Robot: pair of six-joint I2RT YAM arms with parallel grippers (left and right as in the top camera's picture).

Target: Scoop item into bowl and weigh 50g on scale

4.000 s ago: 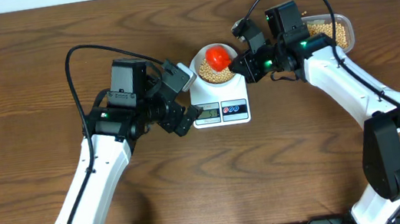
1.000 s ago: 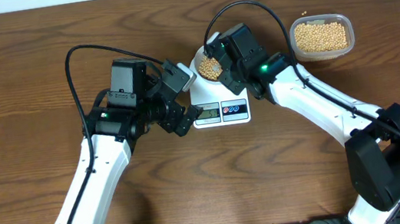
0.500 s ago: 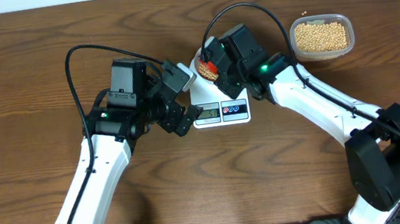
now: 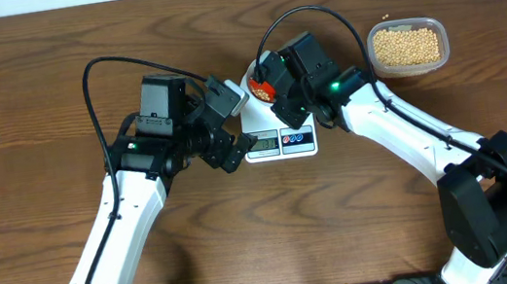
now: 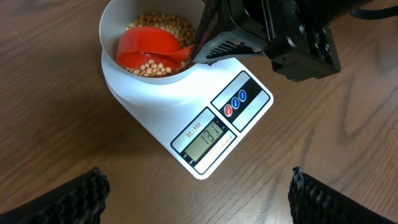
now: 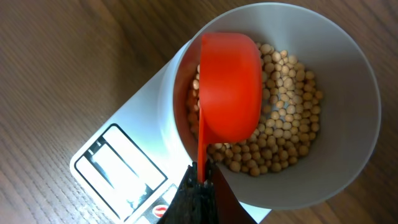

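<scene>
The white bowl (image 5: 124,87) stands on the white scale (image 5: 245,99) and holds tan beans (image 5: 163,25). The scale's display (image 5: 205,138) shows digits that look like 131. My right gripper (image 6: 200,180) is shut on the handle of a red scoop (image 6: 230,87). The scoop lies tilted inside the bowl (image 6: 348,130) on the beans (image 6: 283,124), with some beans in it (image 5: 149,62). In the overhead view the right gripper (image 4: 279,97) covers most of the bowl (image 4: 254,71). My left gripper (image 5: 199,208) is open and empty, just left of the scale (image 4: 283,140), well above the table.
A clear plastic tub (image 4: 407,45) full of beans stands at the back right, apart from the right arm. The left arm (image 4: 163,124) sits close to the scale's left side. Bare wooden table lies in front of the scale.
My right arm has shifted a little over the scale. In the last second the red scoop has come into view at the bowl's left side. The left arm has not moved.
</scene>
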